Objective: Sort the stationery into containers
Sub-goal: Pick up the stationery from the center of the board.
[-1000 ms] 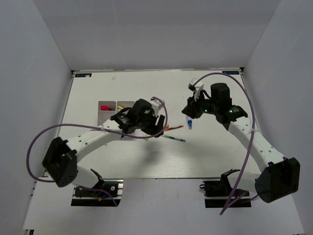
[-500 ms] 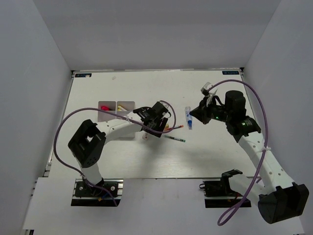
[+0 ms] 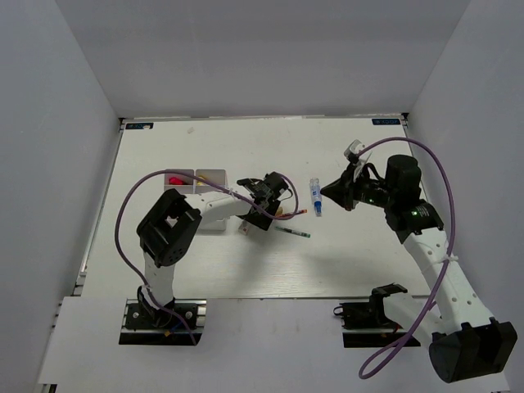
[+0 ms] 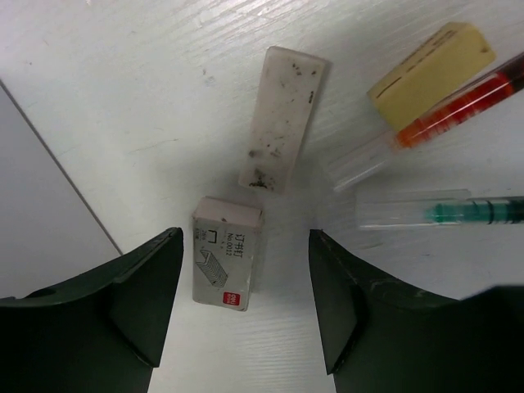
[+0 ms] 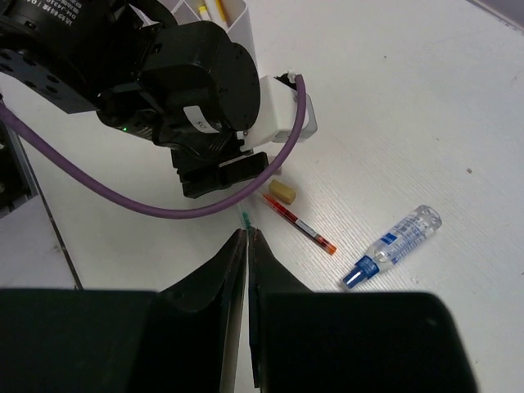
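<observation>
My left gripper (image 3: 256, 218) is open and low over the table, its jaws either side of a small grey staple box (image 4: 225, 264). Beyond it lie a long dirty white eraser (image 4: 283, 119), a yellow eraser (image 4: 431, 74), a red pen (image 4: 458, 110) and a green pen (image 4: 442, 211). The blue-labelled white tube (image 3: 314, 199) lies right of them and also shows in the right wrist view (image 5: 393, 246). My right gripper (image 3: 337, 192) is shut and empty, hovering right of the tube. The divided tray (image 3: 195, 177) sits at the left, partly hidden by my left arm.
The tray holds a red item (image 3: 174, 178) and some pens (image 5: 214, 10). The left arm's purple cable (image 5: 123, 192) loops over the table beside the pens. Grey walls close in the table on three sides.
My left arm has folded in and its gripper has shifted down over the erasers. My right gripper has drawn back to the right, away from the tube.
</observation>
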